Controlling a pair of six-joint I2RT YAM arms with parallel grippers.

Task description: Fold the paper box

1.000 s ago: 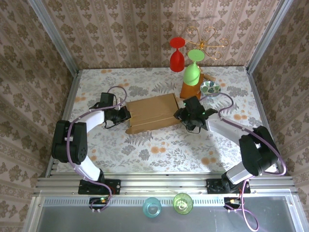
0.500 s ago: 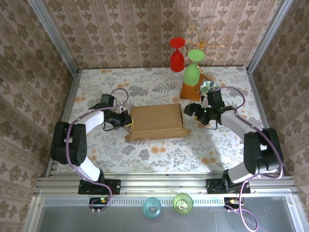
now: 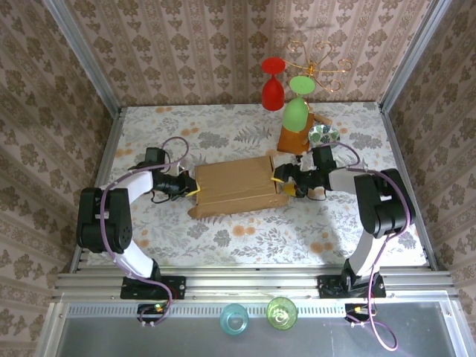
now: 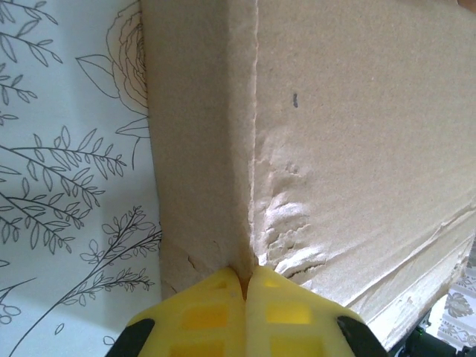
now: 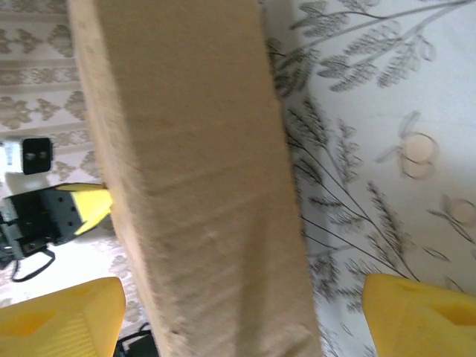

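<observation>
The paper box [image 3: 234,186] lies flat on the floral table [image 3: 245,238], at the middle of the top view. At its left edge the left gripper [image 3: 195,188] is pressed together, its tips against a wrinkled corner crease. At its right end the right gripper [image 3: 286,184] stands spread, its fingers [image 5: 63,312] straddling the box.
</observation>
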